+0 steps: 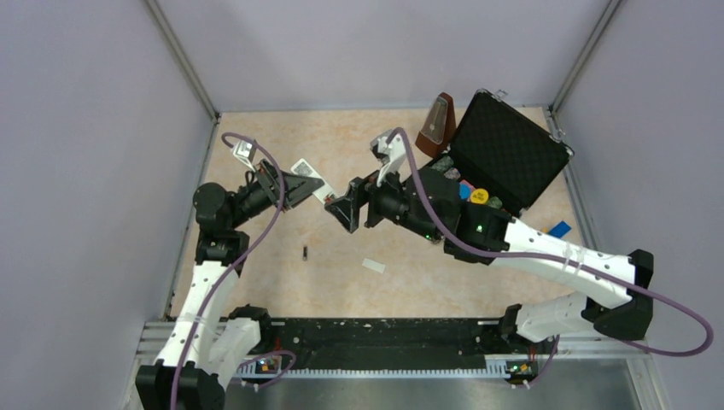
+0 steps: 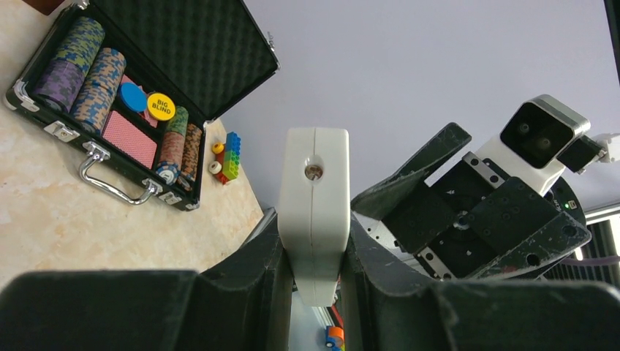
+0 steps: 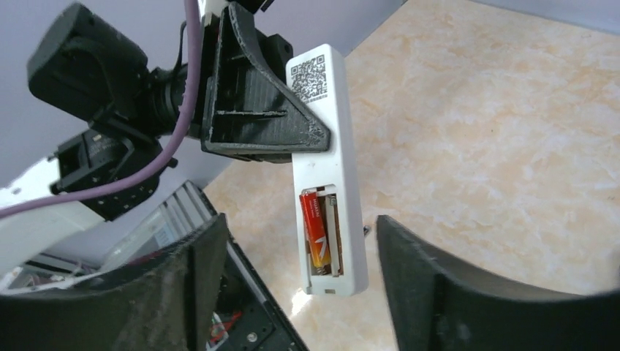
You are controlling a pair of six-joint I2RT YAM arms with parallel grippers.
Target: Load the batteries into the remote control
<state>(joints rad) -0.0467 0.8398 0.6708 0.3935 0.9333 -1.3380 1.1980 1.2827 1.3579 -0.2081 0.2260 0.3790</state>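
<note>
Over beige table [image 1: 444, 282], remote control [image 3: 329, 168] in left gripper [image 2: 314, 252].

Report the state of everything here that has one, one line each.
remote control, held off the table by the left hand, battery bay uncovered, second slot looks empty.
red battery, seated in the bay.
black battery, loose on the table.
cover piece, off, lying on the table.
left hand, shut on the remote control.
right hand, open, fingers either side of the remote's end.
poker chip case, lid open.
</note>
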